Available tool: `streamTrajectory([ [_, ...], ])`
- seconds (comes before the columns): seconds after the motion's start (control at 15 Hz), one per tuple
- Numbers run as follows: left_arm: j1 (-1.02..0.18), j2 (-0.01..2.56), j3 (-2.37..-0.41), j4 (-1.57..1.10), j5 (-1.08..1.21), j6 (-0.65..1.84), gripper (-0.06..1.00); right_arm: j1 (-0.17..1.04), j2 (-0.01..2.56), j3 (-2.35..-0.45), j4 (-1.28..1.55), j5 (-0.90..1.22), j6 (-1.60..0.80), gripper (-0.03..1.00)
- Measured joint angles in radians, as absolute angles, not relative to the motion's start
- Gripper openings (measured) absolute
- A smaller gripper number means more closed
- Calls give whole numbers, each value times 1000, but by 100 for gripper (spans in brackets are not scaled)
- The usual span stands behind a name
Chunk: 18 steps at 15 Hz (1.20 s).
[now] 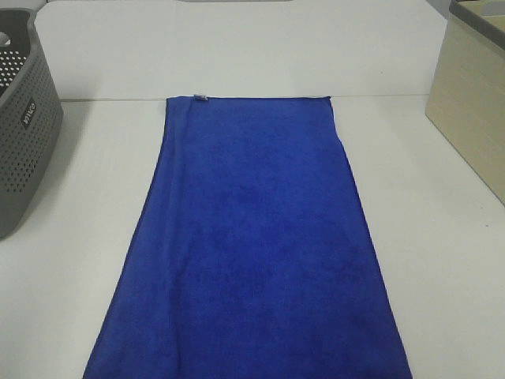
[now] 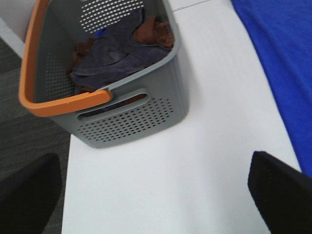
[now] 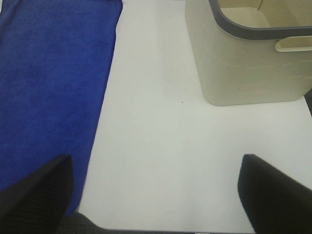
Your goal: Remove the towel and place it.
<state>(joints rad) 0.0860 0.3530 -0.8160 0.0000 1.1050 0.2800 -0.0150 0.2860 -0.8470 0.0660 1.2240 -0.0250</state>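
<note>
Exterior high view first: the towel [image 1: 252, 253] lies spread flat down the middle of the white bench [image 1: 442, 260], its near end running off the near edge of the picture, its far end reaching a seam across the bench top. A small white tag [image 1: 200, 99] sits at the far left corner of the cloth. Neither arm shows from up here.

Left wrist view now: the left gripper [image 2: 156, 195] hangs over bare bench, jaws spread wide, nothing between them, the blue cloth off to one side. Beyond it a grey perforated basket [image 2: 146, 117] with an orange handle [image 2: 58, 102] stands at the bench's left edge, dark and rust-coloured cloths [image 2: 117, 51] heaped inside.

Right wrist view: the right gripper [image 3: 156, 190] is also wide open and holds nothing, one finger [image 3: 36, 192] over the towel's edge. Farther on, a beige bin [image 3: 243, 63] stands on the right side, apart from the towel.
</note>
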Motion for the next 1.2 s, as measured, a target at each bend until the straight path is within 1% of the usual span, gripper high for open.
streamTrajectory([
  [0.27, 77, 128, -730, -99, 1112, 305, 99, -13, 98, -739, 18, 1224, -68, 90],
  [0.47, 77, -1, -661, -107, 1140, 252, 99, -12, -2, -669, 46, 1225, -96, 90],
  [0.67, 78, -6, -571, -100, 1167, 190, 99, -12, -5, -579, 128, 1224, -156, 90],
  [0.87, 78, -6, -549, -52, 1128, 71, 99, -12, -5, -501, 155, 1224, -206, 90],
  [1.0, 78, -6, -536, 23, 1117, 0, 99, -12, -5, -480, 165, 1168, -220, 90],
  [1.07, 78, -6, -525, 26, 1101, -10, 99, -12, -5, -466, 174, 1140, -220, 90],
  [1.2, 78, -6, -520, -33, 1096, 62, 99, -12, -5, -461, 174, 1123, -219, 90],
])
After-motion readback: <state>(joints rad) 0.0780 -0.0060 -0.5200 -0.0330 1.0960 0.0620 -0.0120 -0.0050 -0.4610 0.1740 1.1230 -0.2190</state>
